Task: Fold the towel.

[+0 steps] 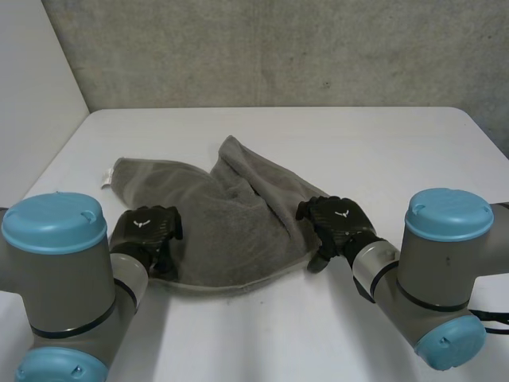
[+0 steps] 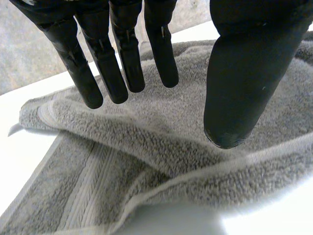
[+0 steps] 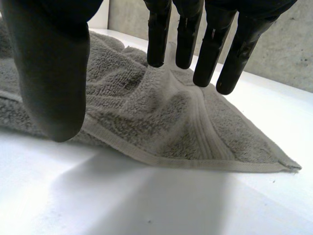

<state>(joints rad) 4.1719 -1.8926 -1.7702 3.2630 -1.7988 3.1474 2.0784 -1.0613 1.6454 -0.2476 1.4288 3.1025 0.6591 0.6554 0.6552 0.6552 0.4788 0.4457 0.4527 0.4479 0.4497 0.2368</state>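
A: Where does the towel (image 1: 231,215) lie?

B: In the middle of the white table (image 1: 374,143). It is grey and rumpled rather than flat. One fold runs as a ridge from its far edge toward the right hand (image 1: 338,223), and a small white label (image 1: 105,178) sticks out at its far left corner.

A: And the left hand (image 1: 147,231)?

B: It is at the towel's near left edge, over the cloth. In its wrist view the fingers (image 2: 120,68) are straight and side by side. The thumb (image 2: 239,83) stands well apart from them, and nothing is pinched between. Below them the cloth is folded over itself, with a striped border showing under the top layer.

A: Does it touch the towel?

B: I cannot tell. The tips are close above the cloth.

A: What about the right hand?

B: It is at the towel's right edge, by a corner. Its fingers (image 3: 210,54) are straight too and its thumb (image 3: 54,68) is spread wide — the hand is relaxed and holds nothing. The fingertips are at a raised crease in the cloth. The hemmed edge runs below the palm out to a pointed corner (image 3: 288,167) that lies flat on the table.

A: So where is the cloth, all told?

B: On the table, between the two hands — one at each side of it.
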